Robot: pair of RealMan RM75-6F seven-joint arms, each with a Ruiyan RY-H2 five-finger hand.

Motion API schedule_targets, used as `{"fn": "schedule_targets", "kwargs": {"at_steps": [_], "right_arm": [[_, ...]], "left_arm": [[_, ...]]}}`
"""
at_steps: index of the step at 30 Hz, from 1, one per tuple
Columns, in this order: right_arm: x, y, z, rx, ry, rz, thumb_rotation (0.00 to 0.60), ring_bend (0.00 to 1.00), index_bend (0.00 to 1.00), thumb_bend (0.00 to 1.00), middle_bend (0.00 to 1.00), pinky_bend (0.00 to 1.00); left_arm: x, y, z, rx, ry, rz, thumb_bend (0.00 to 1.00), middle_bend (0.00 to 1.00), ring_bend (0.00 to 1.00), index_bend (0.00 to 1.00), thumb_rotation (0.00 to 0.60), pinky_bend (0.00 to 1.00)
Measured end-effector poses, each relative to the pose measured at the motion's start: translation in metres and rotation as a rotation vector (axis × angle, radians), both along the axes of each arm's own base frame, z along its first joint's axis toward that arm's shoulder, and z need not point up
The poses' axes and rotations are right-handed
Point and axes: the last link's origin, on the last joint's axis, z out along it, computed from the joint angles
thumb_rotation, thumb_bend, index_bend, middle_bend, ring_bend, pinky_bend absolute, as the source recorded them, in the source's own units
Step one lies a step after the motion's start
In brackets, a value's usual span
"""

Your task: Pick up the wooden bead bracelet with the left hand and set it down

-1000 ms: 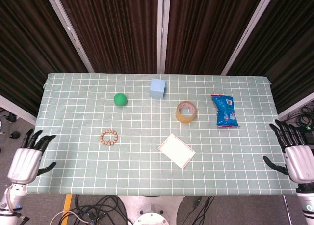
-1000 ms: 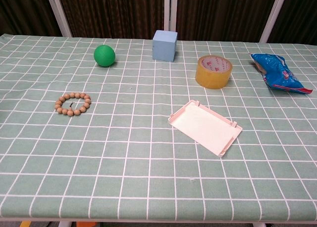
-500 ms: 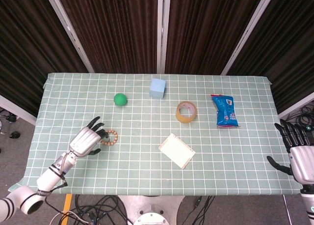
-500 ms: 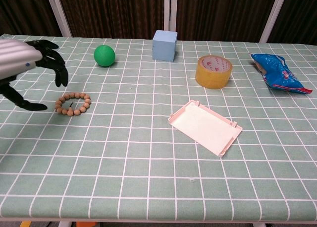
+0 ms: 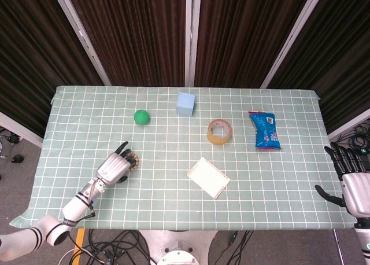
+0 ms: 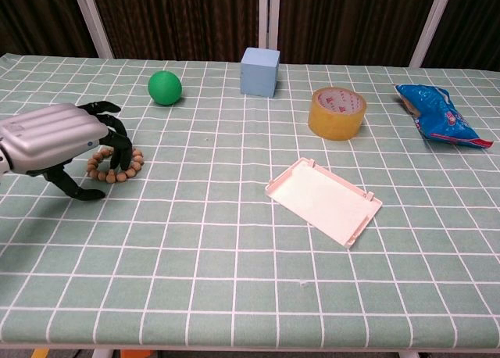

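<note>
The bench (image 6: 258,295) carries a green checked cloth, and that cloth is the largest risk: if the fingertips drag across it while closing, they may bunch the fabric and shift everything on it.

The left robot hand (image 6: 55,143) hovers low over the near-left part of the bench, its dark fingers (image 6: 117,143) curled down over the wooden bead bracelet (image 6: 125,166), which lies flat on the cloth. The fingers are apart and not clamped on anything as far as the chest view shows; whether a fingertip already touches the beads I cannot tell. The right robot hand (image 5: 352,187) sits off the right edge, fingers spread, holding nothing.

The white tray (image 6: 324,200) and tape roll (image 6: 337,112) are well apart from the left robot hand, so collision there seems unlikely. The green ball (image 6: 165,87) is nearer; a wide sweep could likely set it rolling.

The bracelet itself is the smallest and trickiest piece. It is a loose ring of round beads, so a closing pinch may push it away, or catch only one side and let it dangle and slip.
</note>
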Motion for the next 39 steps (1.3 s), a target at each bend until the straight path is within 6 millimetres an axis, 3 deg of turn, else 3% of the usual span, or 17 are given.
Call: {"fn": "schedule_targets", "kwargs": {"at_steps": [10, 18, 25, 33, 39], "right_arm": [[-0.001, 0.0, -0.001, 0.002, -0.002, -0.008, 0.6, 0.0, 0.0, 0.09, 0.0, 0.0], [-0.002, 0.0, -0.001, 0.004, -0.001, -0.011, 0.6, 0.0, 0.0, 0.09, 0.0, 0.0], [-0.002, 0.001, -0.002, 0.004, -0.003, -0.012, 0.6, 0.0, 0.0, 0.09, 0.0, 0.0], [-0.002, 0.003, -0.001, -0.001, -0.005, -0.009, 0.6, 0.0, 0.0, 0.09, 0.0, 0.0], [-0.002, 0.006, 0.001, -0.011, -0.008, -0.005, 0.6, 0.0, 0.0, 0.09, 0.0, 0.0]], "left_arm": [[-0.007, 0.0, -0.005, 0.008, -0.004, 0.025, 0.31, 0.48, 0.2, 0.48, 0.6, 0.04], [-0.012, 0.005, -0.003, 0.028, 0.001, 0.038, 0.31, 0.48, 0.2, 0.48, 0.6, 0.04], [-0.014, 0.006, -0.003, 0.047, 0.01, 0.028, 0.37, 0.54, 0.27, 0.54, 0.6, 0.07], [-0.016, 0.008, -0.001, 0.052, -0.057, 0.051, 0.42, 0.56, 0.28, 0.56, 0.6, 0.08], [-0.013, 0.009, 0.002, 0.02, -0.234, 0.152, 0.45, 0.58, 0.28, 0.55, 0.6, 0.1]]}}
